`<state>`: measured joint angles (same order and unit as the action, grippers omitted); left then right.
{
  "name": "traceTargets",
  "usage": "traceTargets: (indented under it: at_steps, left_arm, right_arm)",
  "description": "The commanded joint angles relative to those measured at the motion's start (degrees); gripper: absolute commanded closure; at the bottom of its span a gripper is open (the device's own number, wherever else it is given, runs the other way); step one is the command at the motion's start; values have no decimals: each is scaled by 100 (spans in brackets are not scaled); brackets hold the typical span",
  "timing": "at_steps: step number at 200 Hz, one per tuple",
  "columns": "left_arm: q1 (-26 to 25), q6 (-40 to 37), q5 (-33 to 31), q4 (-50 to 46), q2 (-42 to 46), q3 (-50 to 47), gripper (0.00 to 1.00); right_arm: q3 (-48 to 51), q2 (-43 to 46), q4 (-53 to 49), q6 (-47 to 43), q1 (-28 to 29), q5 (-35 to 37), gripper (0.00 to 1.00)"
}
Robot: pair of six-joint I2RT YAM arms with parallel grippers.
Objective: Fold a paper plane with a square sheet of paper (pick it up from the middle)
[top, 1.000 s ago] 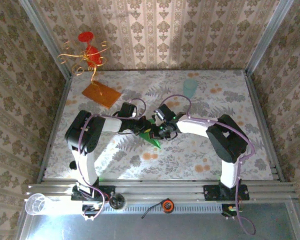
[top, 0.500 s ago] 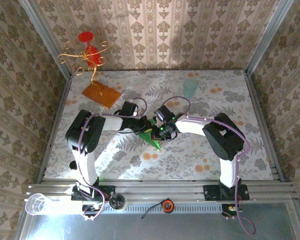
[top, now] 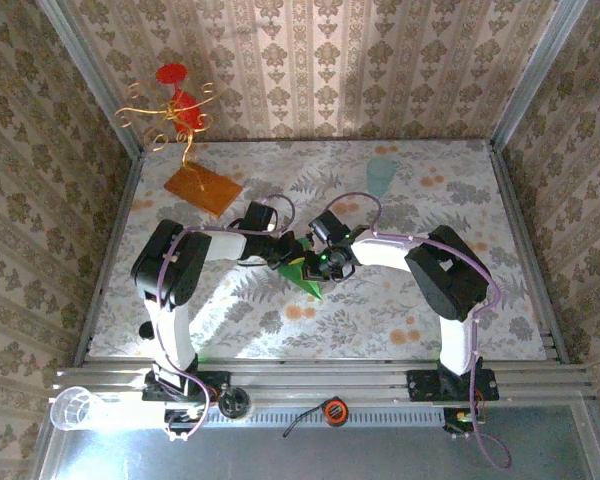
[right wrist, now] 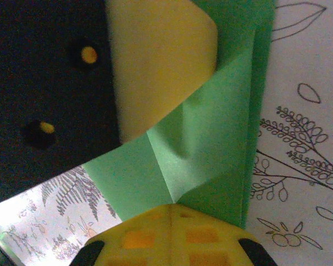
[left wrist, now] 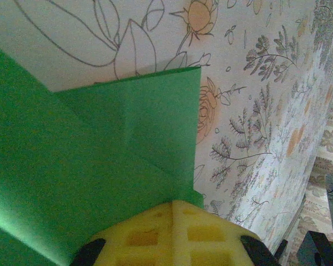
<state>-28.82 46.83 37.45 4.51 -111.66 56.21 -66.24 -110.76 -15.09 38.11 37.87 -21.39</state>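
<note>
The green paper [top: 304, 273] lies folded to a narrow pointed shape at the table's middle, its tip toward the near side. My left gripper [top: 286, 251] is shut, its yellow pads [left wrist: 155, 233] pressed tip-down on the paper [left wrist: 100, 144] near a folded corner. My right gripper [top: 320, 262] is shut too, with its closed pads [right wrist: 150, 235] resting where a crease of the paper [right wrist: 211, 144] meets them. In the right wrist view a pad of the left gripper [right wrist: 155, 61] sits on the sheet just beyond. Nothing shows between either pair of pads.
An orange-brown board [top: 202, 187] carrying a gold wire stand with red ornaments [top: 175, 105] stands at the back left. A teal cup [top: 381, 176] is at the back right. A clear cup [top: 75, 407] and a tape measure [top: 332, 410] lie on the near rail.
The right arm's elbow has shifted slightly left and the left wrist has stayed in place. The paper stays in place under both shut grippers.
</note>
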Motion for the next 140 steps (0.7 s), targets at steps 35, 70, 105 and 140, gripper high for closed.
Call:
traceTargets:
  at_steps: [35, 70, 105, 140]
  left_arm:
    - [-1, -312, -1150, -1111, -585, -324, 99]
    - [-1, -320, -1161, -1111, -590, -329, 99]
    - [1, -324, -1161, -1111, -592, -321, 99]
    - [-1, -332, -1152, -1084, -594, -326, 99]
  right_arm:
    - [348, -84, -325, -83, -66, -49, 100]
    - [605, 93, -293, -109, -100, -220, 99]
    - [800, 387, -322, -127, -121, -424, 99]
    - [907, 604, -366, -133, -122, -505, 98]
